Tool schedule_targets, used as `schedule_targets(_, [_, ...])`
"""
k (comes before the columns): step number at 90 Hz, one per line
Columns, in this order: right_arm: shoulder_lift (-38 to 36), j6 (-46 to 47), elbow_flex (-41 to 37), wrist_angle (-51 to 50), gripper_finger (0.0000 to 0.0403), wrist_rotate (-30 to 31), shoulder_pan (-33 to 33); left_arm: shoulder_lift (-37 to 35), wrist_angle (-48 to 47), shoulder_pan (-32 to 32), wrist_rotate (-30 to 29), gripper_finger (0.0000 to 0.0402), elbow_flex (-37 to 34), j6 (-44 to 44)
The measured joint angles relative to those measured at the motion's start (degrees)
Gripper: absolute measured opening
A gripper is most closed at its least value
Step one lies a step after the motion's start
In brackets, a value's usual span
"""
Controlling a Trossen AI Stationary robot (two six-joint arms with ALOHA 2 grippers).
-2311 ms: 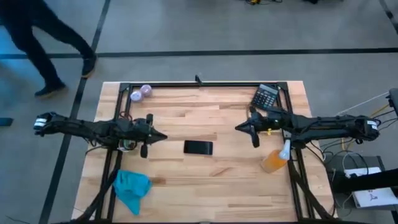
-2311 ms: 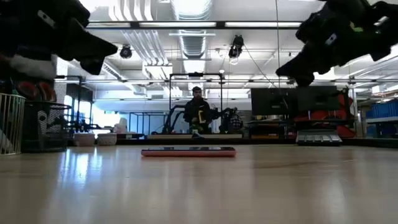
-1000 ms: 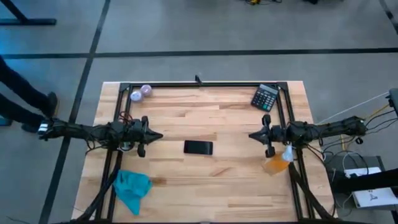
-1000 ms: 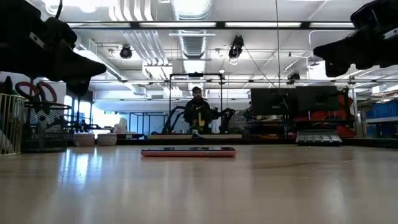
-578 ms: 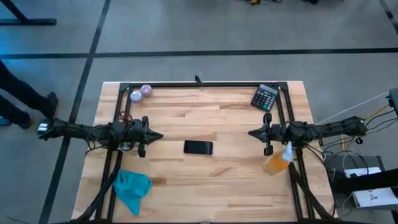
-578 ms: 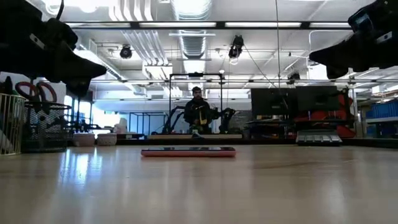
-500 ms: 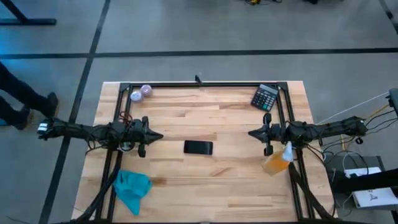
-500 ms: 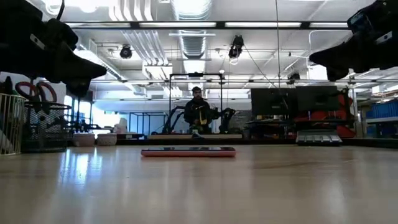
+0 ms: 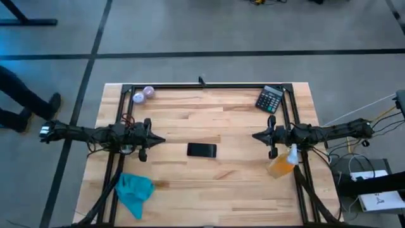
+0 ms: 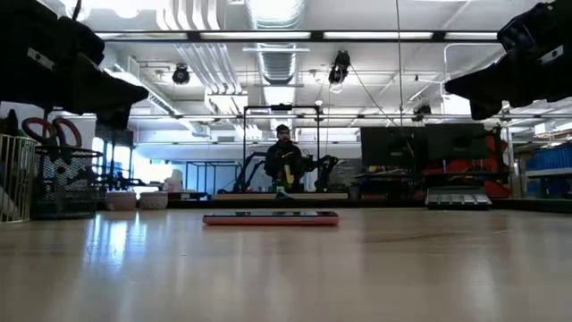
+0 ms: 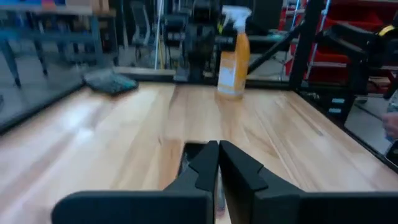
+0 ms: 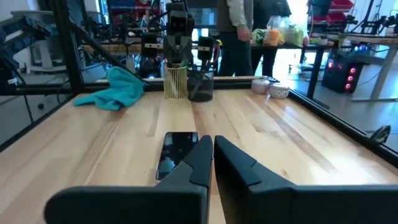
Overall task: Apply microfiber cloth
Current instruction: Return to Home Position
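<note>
Judged to be the closing step: wiping apparently over, both arms drawn back toward their sides of the table and parked level above it. Calls next for little beyond settling each arm at rest without dipping toward the wood; calls for no grasp. From left to right in the high view: microfiber cloth, crumpled near the lower-left corner of the table, well apart from both grippers and touched by neither; left gripper, stretched horizontally from the left edge and pointed inward at the centre, fingers pressed together with nothing between them, as seen in the left wrist view; black phone, flat at the middle of the table, between the two grippers and clear of both; right gripper, mirrored from the right edge and likewise pointed inward, fingers closed on nothing in the right wrist view; orange spray bottle, just beside the right arm near the right rail. Cloth also visible past the phone in the right wrist view.
</note>
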Motion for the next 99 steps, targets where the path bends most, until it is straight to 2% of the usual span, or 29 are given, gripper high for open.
schedule_targets(7, [0.00, -0.02, 0.00, -0.02, 0.0000, 0.00, 0.00, -2.30, -1.03, 0.00, -0.75, 0.0000, 0.00, 1.16])
schedule_targets(19, [0.00, 0.00, 0.00, 0.00, 0.0000, 0.00, 0.00, -4.97, -1.55, 0.06, -10.19, 0.0000, 0.00, 1.31])
schedule_targets(27, [0.00, 0.00, 0.00, 0.00, 0.0000, 0.00, 0.00, -5.05, -1.57, 0.05, -12.77, 0.0000, 0.00, 1.32])
schedule_targets(99, [0.00, 0.00, -0.02, 0.00, 0.0000, 0.00, 0.00, 0.57, -1.56, 0.00, -12.83, 0.0000, 0.03, 1.30])
